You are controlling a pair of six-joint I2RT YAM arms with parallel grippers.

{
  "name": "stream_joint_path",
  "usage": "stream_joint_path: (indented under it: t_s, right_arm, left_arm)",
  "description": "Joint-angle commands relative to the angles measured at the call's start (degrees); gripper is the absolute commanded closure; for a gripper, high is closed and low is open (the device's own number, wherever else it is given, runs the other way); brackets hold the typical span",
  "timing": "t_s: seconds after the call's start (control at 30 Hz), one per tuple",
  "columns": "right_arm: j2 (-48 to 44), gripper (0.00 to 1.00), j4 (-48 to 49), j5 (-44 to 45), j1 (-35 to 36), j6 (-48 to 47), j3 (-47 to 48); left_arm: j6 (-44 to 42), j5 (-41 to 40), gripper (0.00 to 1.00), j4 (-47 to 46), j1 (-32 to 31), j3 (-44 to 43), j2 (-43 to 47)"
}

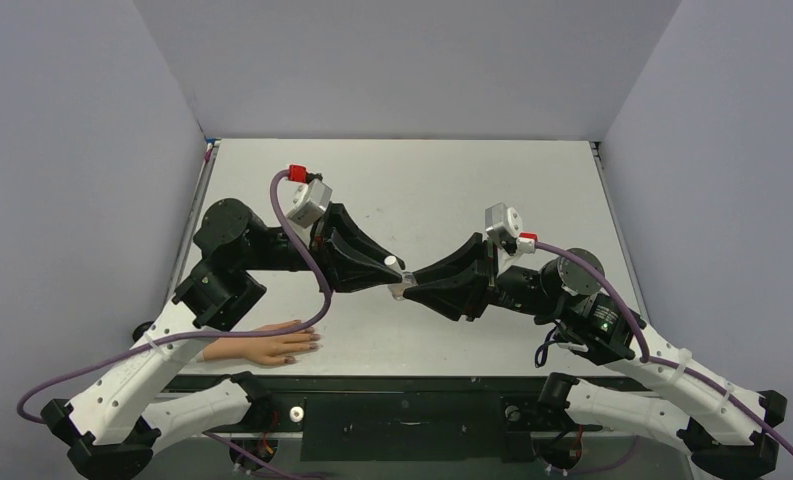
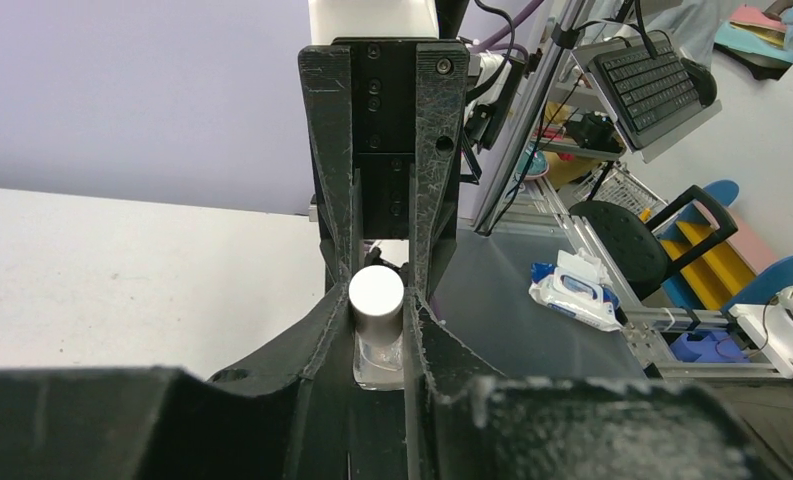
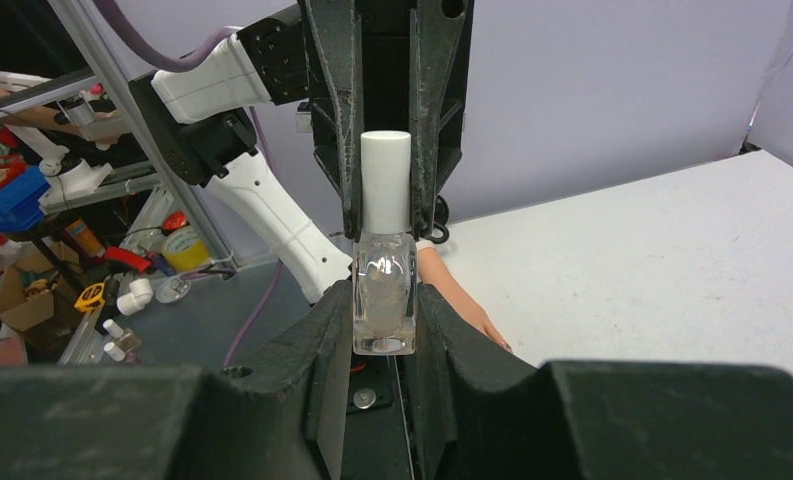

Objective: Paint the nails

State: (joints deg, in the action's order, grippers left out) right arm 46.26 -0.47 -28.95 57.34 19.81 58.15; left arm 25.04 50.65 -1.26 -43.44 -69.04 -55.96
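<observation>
- No painting is under way: the nails point(image 1: 312, 340) show dark on the fake hand point(image 1: 267, 347), which lies flat at the near-left edge of the tabletop point(image 1: 422, 190), well apart from both grippers.
- The step in hand looks like opening the polish. The right gripper point(image 3: 383, 320) is clamped on the clear bottle point(image 3: 383, 300), held in the air over mid-tabletop.
- The left gripper point(image 2: 377, 335) has its fingers against both sides of the white cap point(image 3: 385, 180), which is still on.
- Left to do, I judge: take off the cap, carry the brush over, coat each nail.
- Room is open far and right. The fake hand sits close to the left arm's links and the purple cable point(image 1: 312, 270), at the near rim.
</observation>
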Motion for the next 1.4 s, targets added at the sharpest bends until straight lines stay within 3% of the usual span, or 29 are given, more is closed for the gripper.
stream_joint_path:
  t_s: [0.0, 0.27, 0.53, 0.83, 0.97, 1.13, 1.23, 1.37]
  right_arm:
    - [-0.54, 1.00, 4.39, 0.07, -0.39, -0.50, 0.14]
    - [0.07, 1.00, 3.49, 4.27, -0.86, -1.09, 1.89]
    - [1.47, 1.00, 3.05, 13.87, -1.44, -0.30, 2.28]
    - [4.33, 1.00, 1.43, 20.19, -1.44, -1.89, 4.27]
    - [5.05, 1.00, 0.68, 21.11, -1.48, -2.22, 5.00]
    - [4.69, 1.00, 0.65, 20.04, -1.45, -2.04, 4.88]
    - [4.05, 1.00, -0.15, 18.87, -1.44, -1.50, 4.46]
    - [2.53, 1.00, -1.38, 17.14, -1.50, -0.87, 3.99]
  left_arm:
    - [0.60, 1.27, 0.90, -3.88, -0.12, 0.26, -0.01]
    - [1.06, -3.29, 1.00, -3.73, -0.09, 1.81, 0.56]
    - [-0.41, -13.31, 1.00, 0.81, -0.09, 1.00, -0.52]
    - [0.30, -18.93, 1.00, 3.80, -0.38, -0.21, -2.28]
    - [0.20, -19.43, 0.85, 4.47, -0.38, 0.10, -1.93]
    - [-0.05, -18.75, 0.47, 4.86, -0.36, 0.50, -1.07]
    - [-1.35, -18.03, 0.29, 5.86, -0.33, -0.13, 0.09]
    - [-5.94, -15.74, 0.26, 12.60, -0.22, -3.36, 1.47]
